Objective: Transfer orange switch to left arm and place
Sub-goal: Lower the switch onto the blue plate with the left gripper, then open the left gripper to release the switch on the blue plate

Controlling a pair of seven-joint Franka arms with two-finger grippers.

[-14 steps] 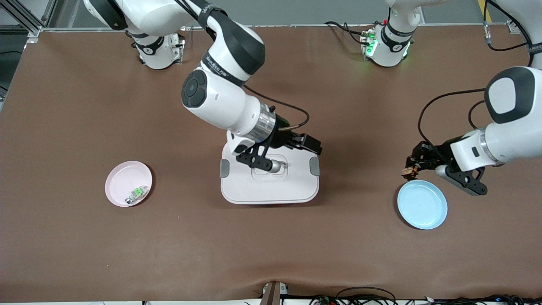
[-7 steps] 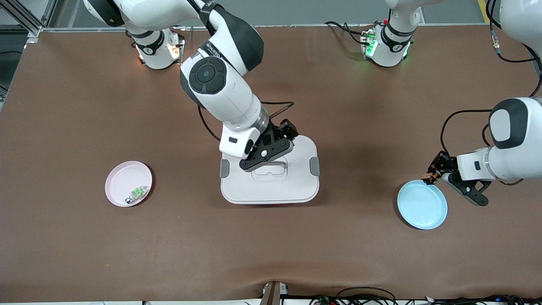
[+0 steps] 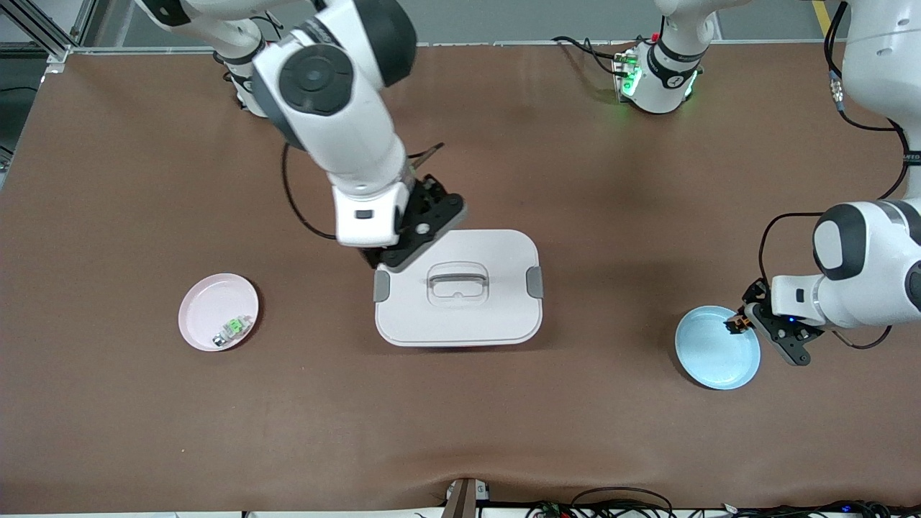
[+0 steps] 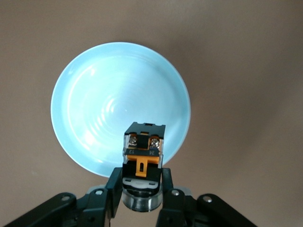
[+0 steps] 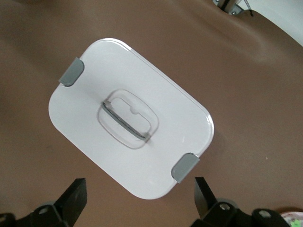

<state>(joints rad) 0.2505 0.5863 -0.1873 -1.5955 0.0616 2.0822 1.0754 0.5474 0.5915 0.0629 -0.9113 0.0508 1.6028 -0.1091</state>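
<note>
Front view, taken from the box [image 3: 457, 316] outward. Blue plate [image 3: 712, 360]: toward the left arm's end of the table, well apart from the box, nothing lying in it. Left gripper [image 3: 741, 324]: over the plate's rim at the edge toward the left arm, jaws clamped on the orange switch [image 3: 734, 324]. In the left wrist view the switch [image 4: 143, 151] shows as a small black block with an orange tab and two screw terminals, pinched across its flat sides, its round silvery end nearest the gripper. Handling, as judged: light, rigid, hard plastic, smooth enough to twist in a loose pinch; best taken across the flat black body, clear of the orange tab and screws. Pink plate [image 3: 218, 311]: toward the right arm's end, well apart from the box, carrying a small green part [image 3: 232, 329]. Box: closed, grey latches, handle on top. Right gripper [image 3: 406, 241]: over the box's corner farthest from the camera, jaws wide apart, holding nothing.
</note>
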